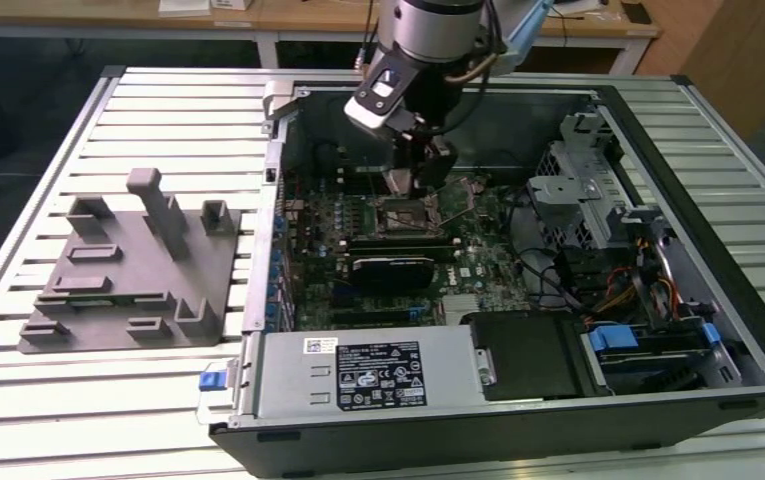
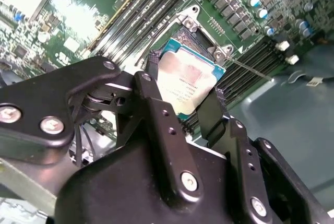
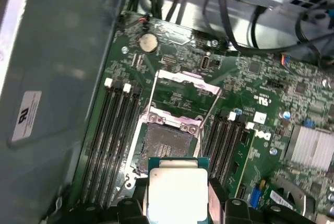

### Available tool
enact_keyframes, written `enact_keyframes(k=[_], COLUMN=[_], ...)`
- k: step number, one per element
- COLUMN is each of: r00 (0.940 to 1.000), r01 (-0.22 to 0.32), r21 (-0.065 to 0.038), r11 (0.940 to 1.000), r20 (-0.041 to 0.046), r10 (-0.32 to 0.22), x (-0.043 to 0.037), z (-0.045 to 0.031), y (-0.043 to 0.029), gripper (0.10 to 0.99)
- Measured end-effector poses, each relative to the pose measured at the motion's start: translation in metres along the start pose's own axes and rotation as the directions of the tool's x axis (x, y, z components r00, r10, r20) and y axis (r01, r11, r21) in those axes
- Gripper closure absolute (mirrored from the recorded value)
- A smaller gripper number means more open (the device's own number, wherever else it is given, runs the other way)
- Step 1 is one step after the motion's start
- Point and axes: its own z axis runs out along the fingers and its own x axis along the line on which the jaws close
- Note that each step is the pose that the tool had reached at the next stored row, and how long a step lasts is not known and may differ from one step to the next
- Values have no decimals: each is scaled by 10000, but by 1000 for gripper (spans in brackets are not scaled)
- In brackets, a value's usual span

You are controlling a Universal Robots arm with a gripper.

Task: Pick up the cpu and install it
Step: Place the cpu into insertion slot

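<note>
Starting at the exterior view's left: the grey plastic block just sits on the slatted bench, well apart from the action. Move right and you hit the open computer case. The arm reaches down into it, with the hand low over the motherboard, upper middle of the frame. The drive cage is further right, out of the way.

In the second wrist view the hand's fingers are clamped on two opposite edges of the cpu, silver top facing up. The first wrist view shows the socket open and bare, its retention frame flipped up. The chip hangs just beside and above it, not seated as far as I can tell.

So I'd say pickup is done and we're mid-install, at the lining-up stage. Setting it in calls for the chip dead square to the socket and level, and it looks a bit tilted to me. No pushing either, since those contacts bend easily.
</note>
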Motion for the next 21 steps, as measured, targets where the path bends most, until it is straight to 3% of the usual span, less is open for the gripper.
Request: enact_keyframes(k=[6, 15, 21], r00=[9983, 9957, 9864], r01=[-583, -921, -1638], r21=[-94, -477, -527], r11=[9983, 9946, 9851], r20=[2, 56, 45], r10=[583, 924, 1643], x=[0, 1, 1], z=[33, 79, 119], y=[1, 3, 4], gripper=[545, 545, 545])
